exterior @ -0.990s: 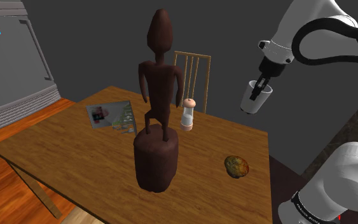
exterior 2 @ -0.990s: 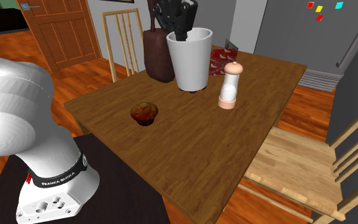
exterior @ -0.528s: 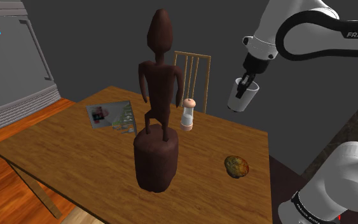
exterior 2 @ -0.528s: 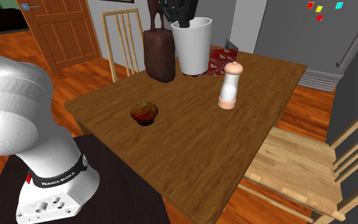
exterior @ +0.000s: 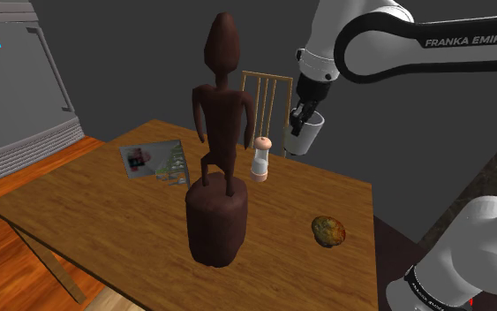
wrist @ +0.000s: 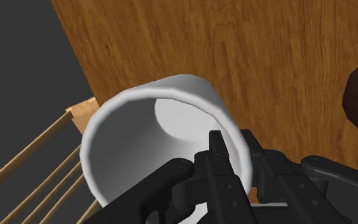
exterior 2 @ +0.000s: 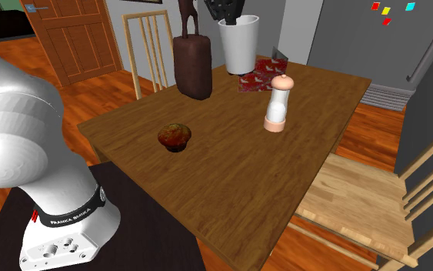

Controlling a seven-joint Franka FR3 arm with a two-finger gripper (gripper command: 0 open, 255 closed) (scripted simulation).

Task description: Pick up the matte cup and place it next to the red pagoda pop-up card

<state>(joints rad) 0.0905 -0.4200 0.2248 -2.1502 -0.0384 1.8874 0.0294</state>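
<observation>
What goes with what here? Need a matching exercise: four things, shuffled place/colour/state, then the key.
Things
1. white cup
2. grinder
3. muffin
4. pop-up card

Descriptions
A. brown, on the table, nearest the stand
B. red, lying on the table
C. held above the table, its wall clasped by the gripper
D. upright on the table, white body, pinkish cap

Pairs: 1-C, 2-D, 3-A, 4-B
</observation>
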